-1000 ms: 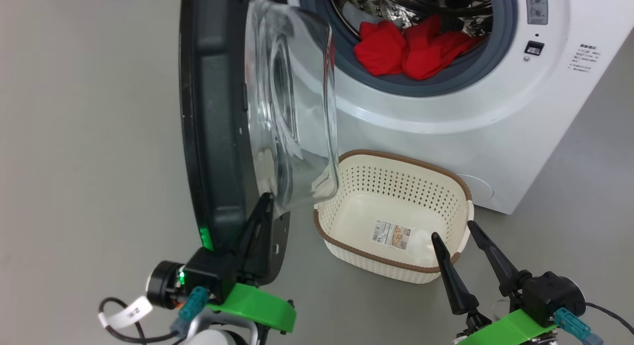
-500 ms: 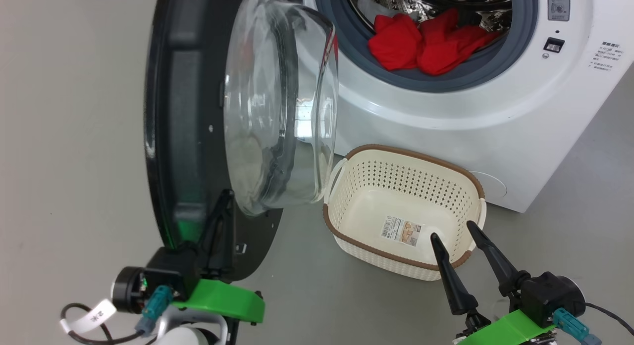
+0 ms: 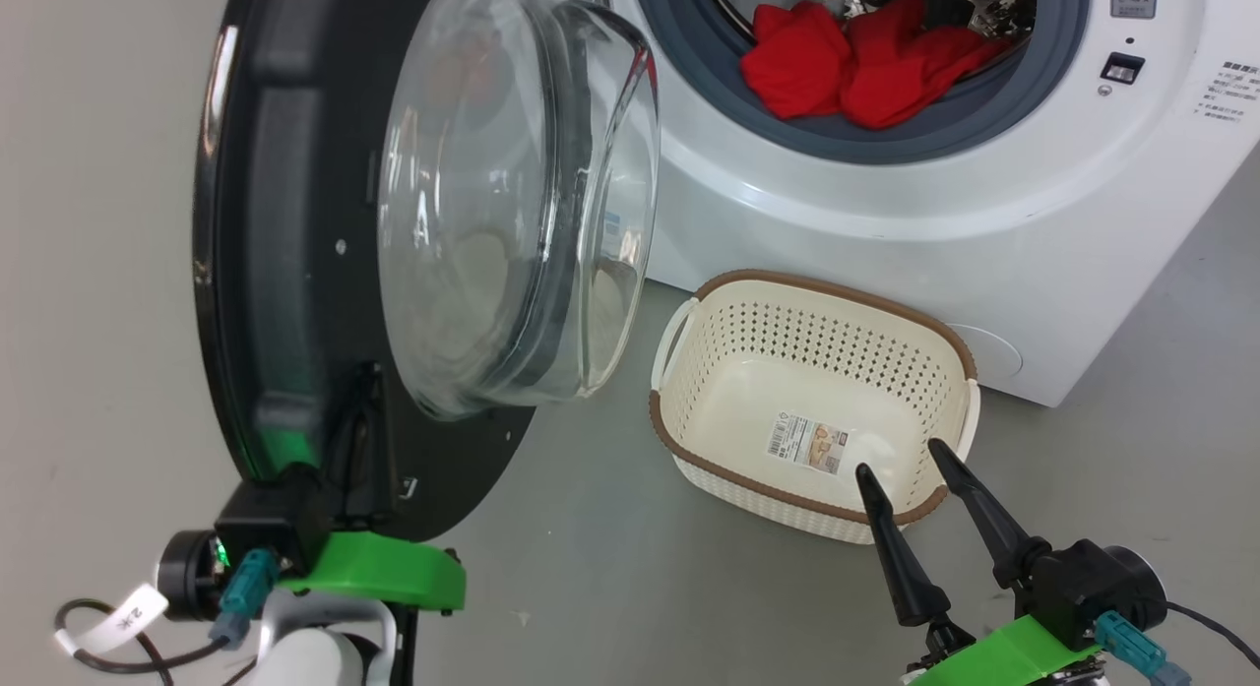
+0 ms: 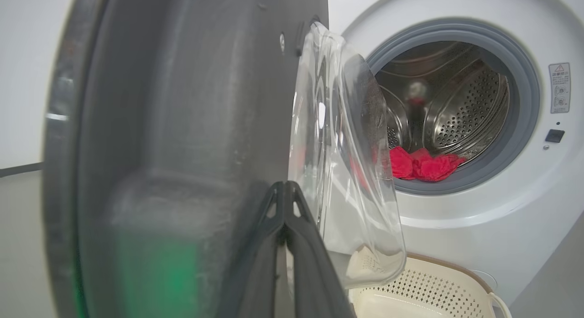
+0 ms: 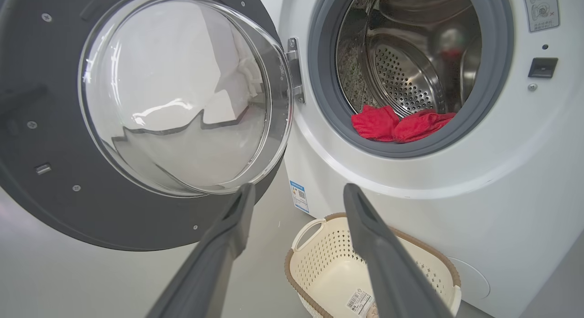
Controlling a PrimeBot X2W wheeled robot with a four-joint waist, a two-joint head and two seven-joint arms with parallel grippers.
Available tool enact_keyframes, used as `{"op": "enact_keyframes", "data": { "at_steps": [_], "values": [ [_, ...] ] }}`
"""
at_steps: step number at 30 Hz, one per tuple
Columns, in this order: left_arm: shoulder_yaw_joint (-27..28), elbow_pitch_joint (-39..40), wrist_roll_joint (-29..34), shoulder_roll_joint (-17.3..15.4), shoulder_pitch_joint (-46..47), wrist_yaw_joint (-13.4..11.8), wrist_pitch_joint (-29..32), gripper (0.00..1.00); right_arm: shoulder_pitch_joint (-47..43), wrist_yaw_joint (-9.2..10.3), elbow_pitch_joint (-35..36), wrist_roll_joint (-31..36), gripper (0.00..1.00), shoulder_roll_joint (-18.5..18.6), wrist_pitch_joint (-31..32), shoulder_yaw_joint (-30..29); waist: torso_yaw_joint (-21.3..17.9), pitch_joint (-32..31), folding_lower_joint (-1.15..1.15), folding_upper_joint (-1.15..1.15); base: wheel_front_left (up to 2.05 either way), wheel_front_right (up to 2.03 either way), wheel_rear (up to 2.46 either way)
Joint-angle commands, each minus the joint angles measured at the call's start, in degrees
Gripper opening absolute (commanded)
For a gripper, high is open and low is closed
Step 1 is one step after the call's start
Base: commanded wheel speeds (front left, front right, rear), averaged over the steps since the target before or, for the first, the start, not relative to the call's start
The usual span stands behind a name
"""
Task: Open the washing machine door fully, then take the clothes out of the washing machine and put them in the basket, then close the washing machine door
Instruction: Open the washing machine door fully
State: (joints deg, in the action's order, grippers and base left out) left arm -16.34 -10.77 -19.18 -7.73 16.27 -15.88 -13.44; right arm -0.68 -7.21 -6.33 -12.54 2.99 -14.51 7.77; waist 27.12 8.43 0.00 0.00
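Pinched shut on nothing, my left claw (image 4: 284, 186) pushes the washing machine door (image 3: 285, 273) wider than a second ago, baring the red clothes (image 3: 856, 66) in the drum (image 5: 410, 71), while my right claw (image 3: 898, 458) gapes empty by the basket (image 3: 837, 292).

Barcoded paper label (image 3: 809, 442) on the basket (image 3: 817, 346) floor just beyond the right jaws, print unreadable, warning-triangle sticker (image 4: 559, 87) and small blue coded label (image 5: 299, 195) on the washing machine (image 3: 886, 204) front, text illegible, white cable tag (image 3: 128, 609) behind the left jaws, characters unclear.
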Motion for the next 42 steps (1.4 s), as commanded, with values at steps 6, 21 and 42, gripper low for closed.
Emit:
{"op": "enact_keyframes", "data": {
  "at_steps": [6, 21, 42],
  "values": [
    [4.6, -1.5, -0.8, -1.9, 3.6, -1.2, -1.1, 0.0, 2.1, -0.28, 2.2, 0.8, 1.0, -0.1, 0.6, 1.0, 0.6, 0.5, 0.0, 0.0, 0.0, 0.0, 0.0],
    [10.7, -5.2, -0.7, -1.0, 6.1, 0.3, -1.5, 0.0, 1.4, -0.28, 4.6, 3.1, 1.0, -0.1, 2.8, 0.4, 0.8, 1.9, 0.0, 0.0, 0.0, 0.0, 0.0],
    [17.7, -12.7, 3.7, 0.0, 11.3, 4.5, -1.6, 0.0, 0.5, -0.28, 6.9, 4.5, 1.0, 0.7, 4.9, 0.9, 0.2, 3.1, 0.0, 0.0, 0.0, 0.0, 0.0]
  ]
}}
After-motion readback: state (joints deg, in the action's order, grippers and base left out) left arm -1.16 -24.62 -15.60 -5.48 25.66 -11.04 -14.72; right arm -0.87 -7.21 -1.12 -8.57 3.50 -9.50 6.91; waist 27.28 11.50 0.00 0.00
